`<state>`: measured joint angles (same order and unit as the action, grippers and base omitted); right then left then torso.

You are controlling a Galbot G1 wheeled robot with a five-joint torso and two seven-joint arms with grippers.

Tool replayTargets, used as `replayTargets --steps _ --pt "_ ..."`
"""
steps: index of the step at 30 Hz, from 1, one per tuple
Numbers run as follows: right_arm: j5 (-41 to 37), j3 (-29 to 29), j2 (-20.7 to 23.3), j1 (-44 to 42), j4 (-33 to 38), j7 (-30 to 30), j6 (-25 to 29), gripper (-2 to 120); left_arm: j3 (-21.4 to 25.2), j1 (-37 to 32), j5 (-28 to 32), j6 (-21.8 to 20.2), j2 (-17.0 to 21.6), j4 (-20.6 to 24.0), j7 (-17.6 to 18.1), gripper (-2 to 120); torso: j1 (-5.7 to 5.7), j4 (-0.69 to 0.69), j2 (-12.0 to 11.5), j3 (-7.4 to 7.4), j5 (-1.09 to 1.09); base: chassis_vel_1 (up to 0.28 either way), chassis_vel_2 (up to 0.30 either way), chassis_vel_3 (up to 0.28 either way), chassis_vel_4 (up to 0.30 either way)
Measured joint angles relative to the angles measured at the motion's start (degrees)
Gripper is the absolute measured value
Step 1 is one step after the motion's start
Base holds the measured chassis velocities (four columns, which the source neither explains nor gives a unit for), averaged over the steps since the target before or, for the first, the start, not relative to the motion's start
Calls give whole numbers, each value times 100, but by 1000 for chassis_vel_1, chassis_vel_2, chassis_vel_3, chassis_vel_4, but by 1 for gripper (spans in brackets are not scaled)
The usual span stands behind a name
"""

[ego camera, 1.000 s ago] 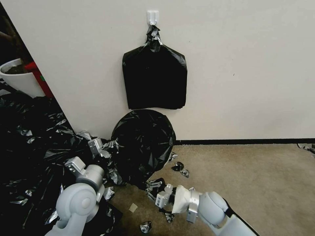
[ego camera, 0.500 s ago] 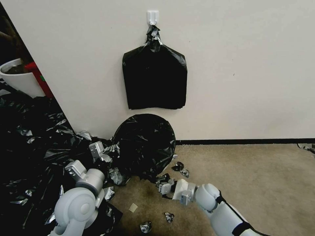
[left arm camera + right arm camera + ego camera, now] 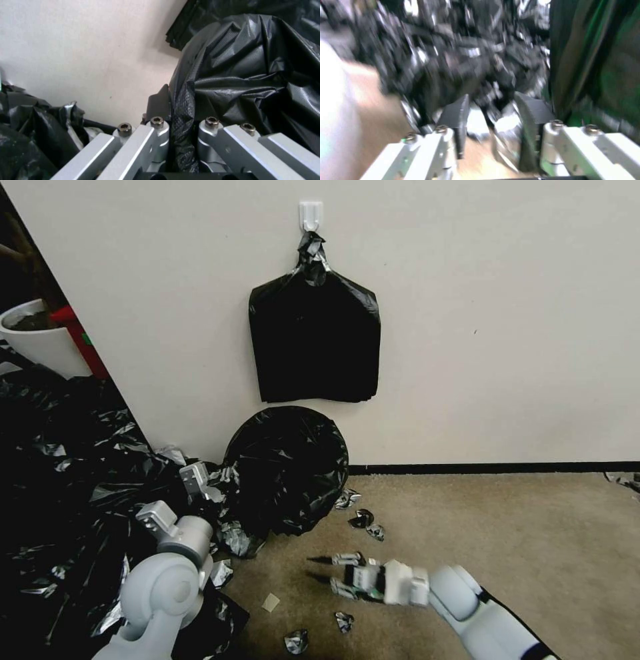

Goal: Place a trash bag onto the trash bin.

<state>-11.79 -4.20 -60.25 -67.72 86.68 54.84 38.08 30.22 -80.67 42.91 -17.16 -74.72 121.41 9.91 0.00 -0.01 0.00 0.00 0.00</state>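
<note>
low against the white wall [image 3: 500,313], the trash bag [image 3: 287,467] is seen draped as a glossy black dome over the trash bin, whose cream sides are wholly hidden under the film. the covered bin is stood on the tan carpet [image 3: 507,540], just below a flat black bundle [image 3: 315,343] that is hung by its twisted neck from a white hook [image 3: 311,215].

the left gripper [image 3: 200,481] is placed at the bag's left edge, and in the left wrist view a fold of the bag [image 3: 246,67] is seen pinched between the closed fingers [image 3: 159,106] of the left gripper [image 3: 180,130].

the right gripper [image 3: 317,568] is held over the carpet in front of the bin, apart from the bag, with its two fingers spread and nothing between them; the same gap is shown in the right wrist view between the dark pads [image 3: 456,115] of the right gripper [image 3: 493,110].

a wide heap of black film [image 3: 60,480] is spread to the left, touching the bag's side. small torn scraps [image 3: 363,519] are scattered on the carpet near the bin. a white planter [image 3: 37,340] is stood at the far left, behind the heap.
</note>
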Motion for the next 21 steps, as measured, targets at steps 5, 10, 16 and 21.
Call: replayTargets --steps 5,10,16,21 --pt "-2018 56 192 -147 1235 208 -798 43 -150 -93 -390 417 -46 -236 -151 6 0 2 0 0 0 0 0 0 0" --pt "-2854 463 -22 -191 2202 -1575 -1269 24 -325 -279 -610 947 -252 -420 -245 6 0 2 0 0 -1 0 0 0 0" --pt "-2351 1341 -360 -69 2580 -4480 -1909 6 -467 -490 -877 1487 -430 -520 -520 6 -1 2 0 0 -1 0 0 0 0" --pt "-2276 1918 -918 190 2600 -7227 -3018 0 -539 -652 -1524 2172 -474 -724 -1090 6 0 2 0 0 0 0 0 0 0"
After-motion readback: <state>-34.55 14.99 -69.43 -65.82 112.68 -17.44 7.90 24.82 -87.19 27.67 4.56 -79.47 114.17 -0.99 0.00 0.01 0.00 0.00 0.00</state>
